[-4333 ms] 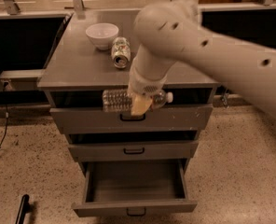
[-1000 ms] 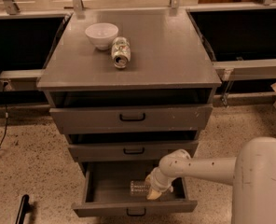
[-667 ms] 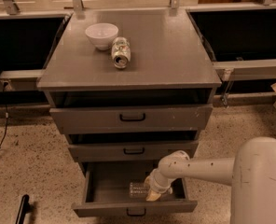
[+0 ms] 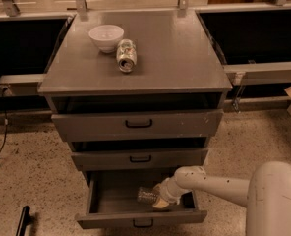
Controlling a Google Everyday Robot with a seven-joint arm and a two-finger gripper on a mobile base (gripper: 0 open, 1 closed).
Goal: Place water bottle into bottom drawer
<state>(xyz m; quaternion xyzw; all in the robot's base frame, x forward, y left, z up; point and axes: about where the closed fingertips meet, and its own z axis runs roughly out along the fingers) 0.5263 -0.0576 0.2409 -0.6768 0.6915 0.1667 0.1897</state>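
Your arm has dropped well down since 4 s ago, into the open bottom drawer. Gripper is inside it, fingers pinching the water bottle, held sideways over the drawer floor.

The one camera is looking steeply down from high in front of the desk, taking in its top and drawer fronts from fairly near. The arm is entering at lower right, its tool reaching inside the open bottom drawer.
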